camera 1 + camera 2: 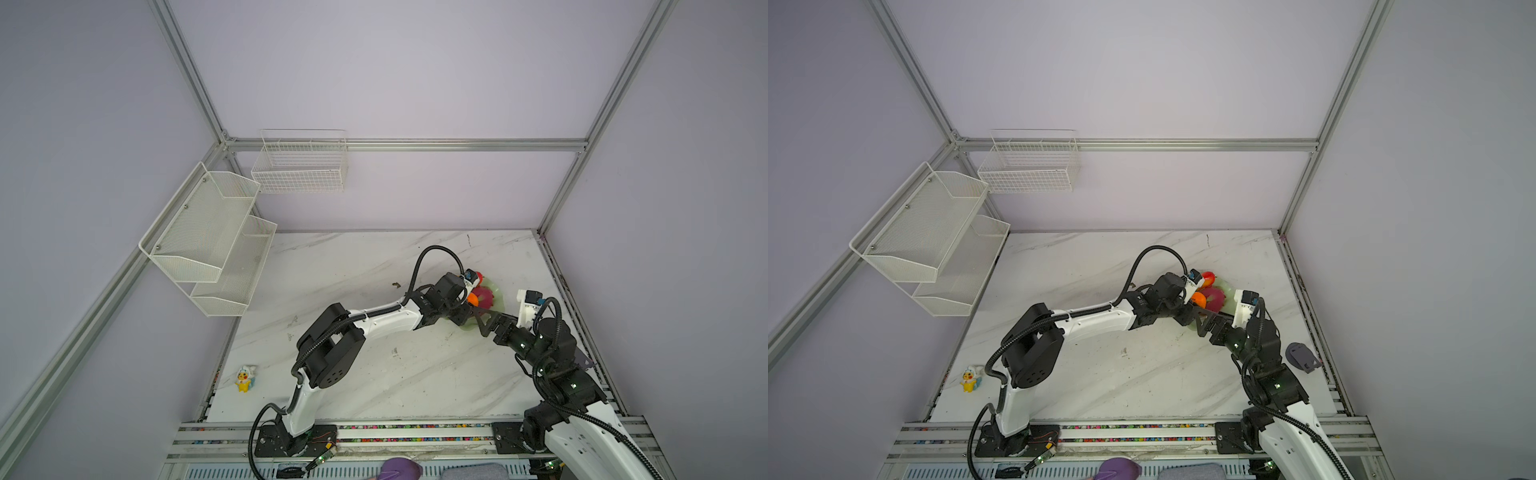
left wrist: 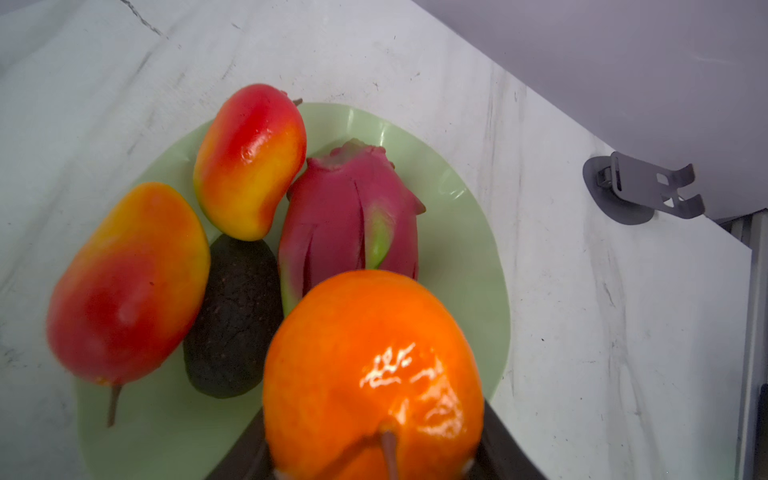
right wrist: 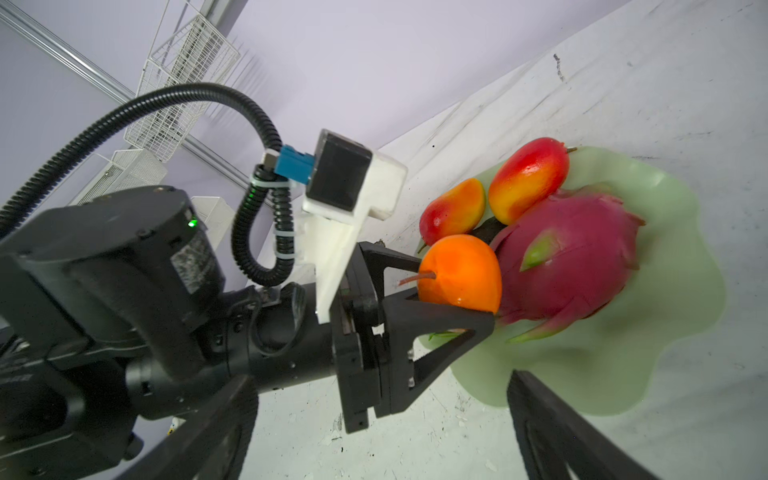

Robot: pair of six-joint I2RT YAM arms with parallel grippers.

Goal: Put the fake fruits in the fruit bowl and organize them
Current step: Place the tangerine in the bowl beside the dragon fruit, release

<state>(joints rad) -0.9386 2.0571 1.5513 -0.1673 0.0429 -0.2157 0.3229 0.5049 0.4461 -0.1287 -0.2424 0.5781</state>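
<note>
Tangerine (image 2: 374, 374) is the one fruit not yet resting in the fruit bowl (image 1: 496, 299), which sits right of centre in both top views. The left gripper (image 3: 456, 291) pinches it between its black jaws, low over the bowl's near side and close beside the dragon fruit (image 2: 349, 216). The two mangoes (image 2: 129, 286) (image 2: 249, 162) and the avocado (image 2: 235, 316) already lie inside with the dragon fruit, packed close. The main risk, as I judge it, is rolling. The tangerine is round and glossy, the bowl is shallow, and the free patch beneath it is near the wavy rim, so a release from any height could send it onto the table (image 2: 582, 332). A push forward could instead shove the dragon fruit into the mangoes, and the nearer mango seems to lie at the very edge. The right gripper (image 1: 483, 322), its jaws spread wide and empty, hangs just beside the left one and the rim. A careless move could knock either.
</note>
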